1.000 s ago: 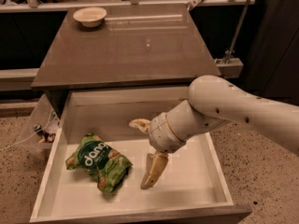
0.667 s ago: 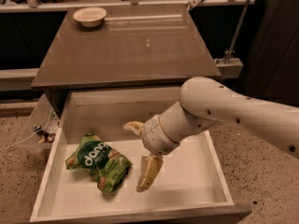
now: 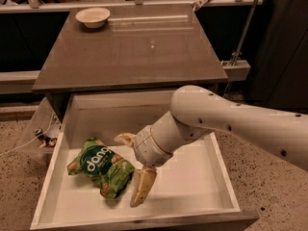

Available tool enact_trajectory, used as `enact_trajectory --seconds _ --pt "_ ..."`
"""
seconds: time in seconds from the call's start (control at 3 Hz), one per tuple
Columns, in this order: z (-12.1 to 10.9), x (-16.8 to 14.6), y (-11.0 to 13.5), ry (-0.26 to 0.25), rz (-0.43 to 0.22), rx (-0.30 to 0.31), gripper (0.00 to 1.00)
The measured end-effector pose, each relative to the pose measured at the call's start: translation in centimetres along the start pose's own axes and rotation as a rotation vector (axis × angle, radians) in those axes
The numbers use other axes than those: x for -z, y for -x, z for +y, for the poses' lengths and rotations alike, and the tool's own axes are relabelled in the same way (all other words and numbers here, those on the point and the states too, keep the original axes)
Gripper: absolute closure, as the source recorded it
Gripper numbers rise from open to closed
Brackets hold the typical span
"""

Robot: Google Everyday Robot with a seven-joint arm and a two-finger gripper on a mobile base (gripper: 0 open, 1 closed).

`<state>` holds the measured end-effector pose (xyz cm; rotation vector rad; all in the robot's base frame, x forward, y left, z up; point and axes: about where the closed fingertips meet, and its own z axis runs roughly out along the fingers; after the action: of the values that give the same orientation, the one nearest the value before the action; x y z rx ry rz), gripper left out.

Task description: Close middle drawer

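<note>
Hovering in the middle drawer (image 3: 192, 179), your gripper (image 3: 126, 171) is spread open, empty. Rigid, probably slides easy; push the front panel (image 3: 144, 224).

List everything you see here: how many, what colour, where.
Wide shallow middle drawer: one, off-white inside, grey-brown front, pulled out under the cabinet top.
Glossy flat cabinet top: one, grey-brown, above the drawer.
Crinkled plastic snack bag: one, green, drawer floor, left side.
Shallow round bowl: one, cream, far left corner of the top.
Speckled stone floor: beige, around the cabinet.
Smooth robot arm: one, white, reaching in from the right.
Two-finger hand: one, tan, in the drawer beside the bag, open.
</note>
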<state>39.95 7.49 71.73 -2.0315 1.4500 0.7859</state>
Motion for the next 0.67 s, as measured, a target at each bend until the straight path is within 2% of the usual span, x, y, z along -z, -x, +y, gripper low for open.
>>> enact_trajectory --seconds 0.33,0.67 --pt "0.0 0.0 0.0 0.0 -0.001 0.0 0.0" --pt "-0.4 -1.6 -0.8 0.028 -0.002 -0.015 0.0"
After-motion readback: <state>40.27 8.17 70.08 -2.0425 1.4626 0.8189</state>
